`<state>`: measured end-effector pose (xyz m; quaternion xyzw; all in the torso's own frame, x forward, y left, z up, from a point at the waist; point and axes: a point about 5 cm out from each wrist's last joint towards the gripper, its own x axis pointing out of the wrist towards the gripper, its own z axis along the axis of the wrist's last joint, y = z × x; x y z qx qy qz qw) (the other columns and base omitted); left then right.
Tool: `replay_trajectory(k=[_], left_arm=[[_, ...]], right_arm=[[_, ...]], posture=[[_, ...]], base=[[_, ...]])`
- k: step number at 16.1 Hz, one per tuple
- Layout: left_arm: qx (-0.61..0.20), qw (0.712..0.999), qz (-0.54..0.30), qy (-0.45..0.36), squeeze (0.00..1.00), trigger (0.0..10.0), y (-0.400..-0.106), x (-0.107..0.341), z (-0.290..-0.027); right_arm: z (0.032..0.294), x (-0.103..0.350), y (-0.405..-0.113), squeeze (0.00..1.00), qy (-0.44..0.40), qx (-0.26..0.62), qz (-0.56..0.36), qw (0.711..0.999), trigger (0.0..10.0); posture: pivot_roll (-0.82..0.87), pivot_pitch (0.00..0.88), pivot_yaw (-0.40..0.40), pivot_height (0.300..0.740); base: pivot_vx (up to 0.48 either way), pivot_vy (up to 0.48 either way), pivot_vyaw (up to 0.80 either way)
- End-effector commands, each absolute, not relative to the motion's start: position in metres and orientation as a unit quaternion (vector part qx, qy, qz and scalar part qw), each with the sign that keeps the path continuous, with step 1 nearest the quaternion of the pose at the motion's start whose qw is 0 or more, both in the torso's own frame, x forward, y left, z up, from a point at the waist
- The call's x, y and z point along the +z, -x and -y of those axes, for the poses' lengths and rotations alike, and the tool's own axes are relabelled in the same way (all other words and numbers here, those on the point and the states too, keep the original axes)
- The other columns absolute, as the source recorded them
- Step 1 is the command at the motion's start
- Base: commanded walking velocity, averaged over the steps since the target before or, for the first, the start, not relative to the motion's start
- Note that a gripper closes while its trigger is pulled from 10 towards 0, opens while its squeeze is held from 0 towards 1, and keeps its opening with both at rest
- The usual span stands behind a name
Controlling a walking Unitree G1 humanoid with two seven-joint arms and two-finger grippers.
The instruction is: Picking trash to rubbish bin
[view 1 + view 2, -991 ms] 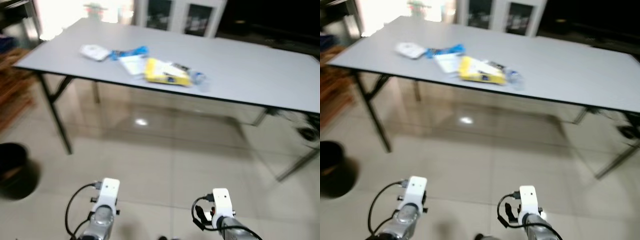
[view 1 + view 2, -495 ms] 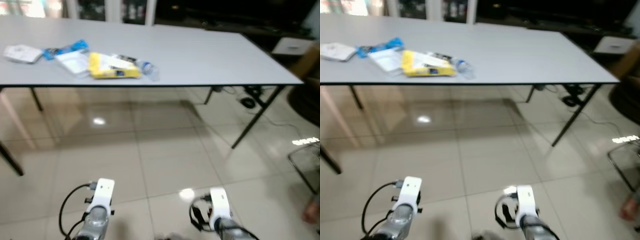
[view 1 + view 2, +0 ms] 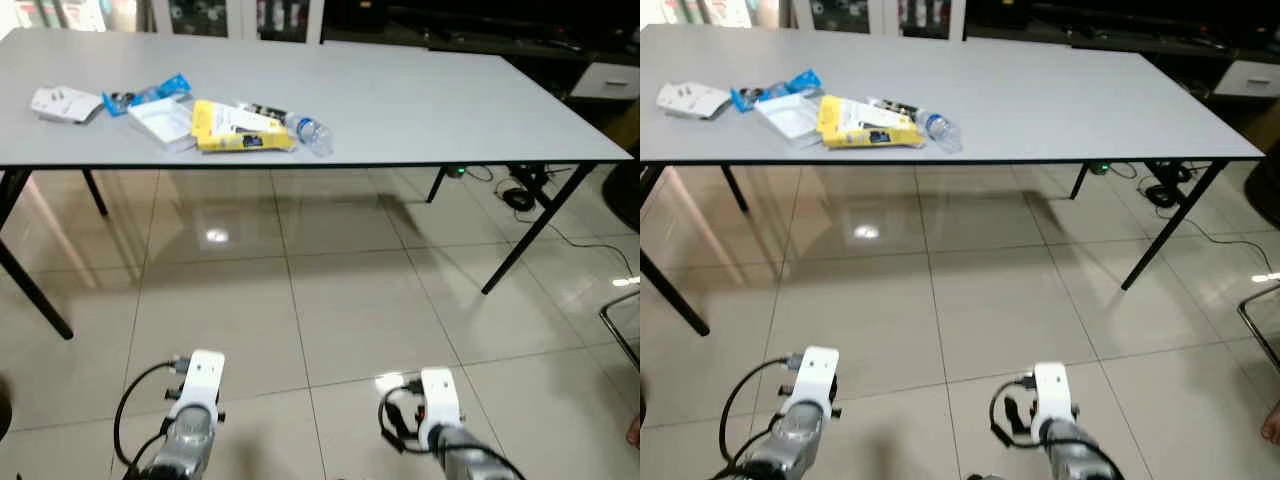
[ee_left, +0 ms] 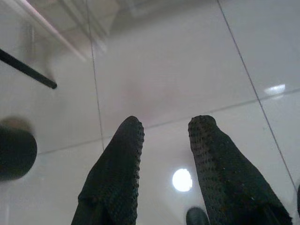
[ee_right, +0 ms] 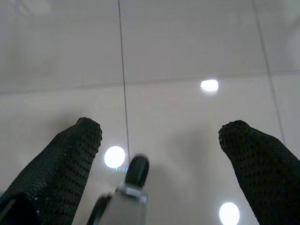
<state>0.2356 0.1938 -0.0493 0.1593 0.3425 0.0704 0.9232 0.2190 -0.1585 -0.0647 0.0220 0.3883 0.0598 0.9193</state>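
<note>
The camera has swung right (the table (image 3: 420, 100) now lies square ahead); the litter hasn't shifted.

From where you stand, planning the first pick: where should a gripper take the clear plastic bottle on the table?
Grip the plastic bottle across its middle, coming from above at the table's near edge. It lies on its side beside the yellow packet, so its round body is exposed.

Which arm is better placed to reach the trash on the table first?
Left, marginally. The trash pile lies on the table toward the robot's left, nearer the left gripper than the right gripper. Both hang low above the floor.
</note>
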Motion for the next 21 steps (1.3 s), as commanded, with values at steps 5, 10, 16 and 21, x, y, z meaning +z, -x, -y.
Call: replay_trajectory(k=[5, 10, 16, 21], left_arm=[[0.084, 0.976, -0.065, -0.191, 0.0, 10.0, -0.332, 0.063, -0.186], [0.062, 0.976, 0.139, -0.154, 0.0, 10.0, -0.364, 0.17, -0.151], [0.018, 0.979, 0.144, -0.145, 0.0, 10.0, -0.356, 0.169, -0.122], [0.037, 0.977, 0.149, -0.145, 0.0, 10.0, -0.358, 0.18, -0.13]], right_arm=[[0.174, 0.031, -0.314, 0.0, -0.024, 0.032, -0.125, 0.991, 10.0], [0.155, 0.168, -0.37, 0.0, -0.039, 0.038, 0.145, 0.988, 10.0], [0.147, 0.185, -0.366, 0.0, -0.055, 0.025, 0.178, 0.982, 10.0], [0.143, 0.185, -0.364, 0.0, -0.054, 0.028, 0.169, 0.984, 10.0]], posture=[[-0.03, 0.044, -0.121, 0.74], [-0.03, 0.006, -0.113, 0.74], [-0.03, 0.0, -0.083, 0.74], [-0.03, 0.0, -0.097, 0.74]], base=[[0.0, 0.0, 0.0], [0.0, 0.0, 0.0], [0.0, 0.0, 0.0], [0.312, 0.0, 0.0]])
